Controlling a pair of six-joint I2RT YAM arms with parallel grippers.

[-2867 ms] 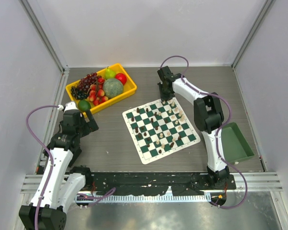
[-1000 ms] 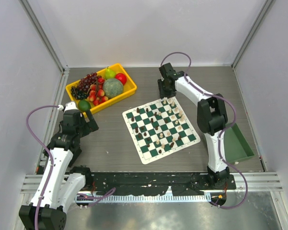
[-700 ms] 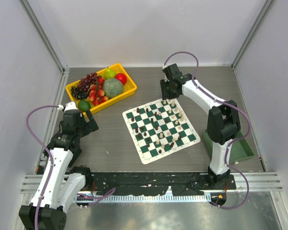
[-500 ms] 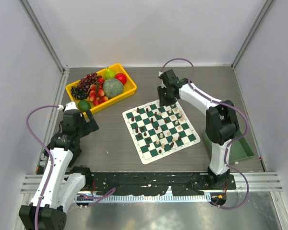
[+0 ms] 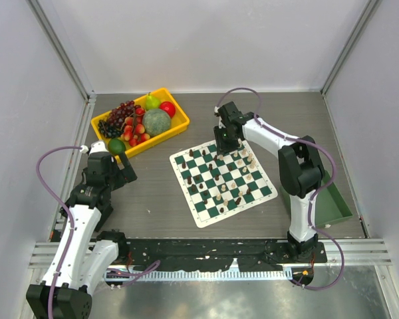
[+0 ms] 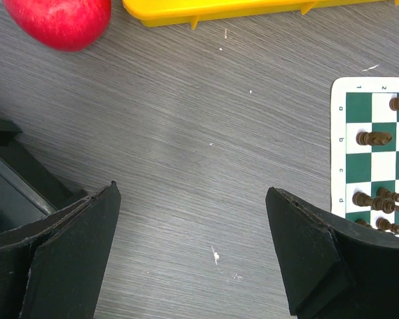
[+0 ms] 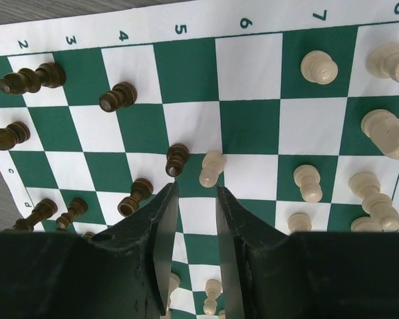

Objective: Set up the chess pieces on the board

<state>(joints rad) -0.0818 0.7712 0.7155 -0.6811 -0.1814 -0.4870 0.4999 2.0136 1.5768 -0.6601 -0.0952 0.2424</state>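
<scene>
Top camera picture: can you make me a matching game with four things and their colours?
Things:
1. fruit tray
2. board
3. side tray
4. grapes

Colours:
A. green and white squares
B. dark purple
C. yellow
D. plain green

Pairs: 1-C, 2-A, 3-D, 4-B

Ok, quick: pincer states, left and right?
Left pincer: open wide, empty.
Right pincer: open only narrowly, holding nothing, just above the board.
</scene>
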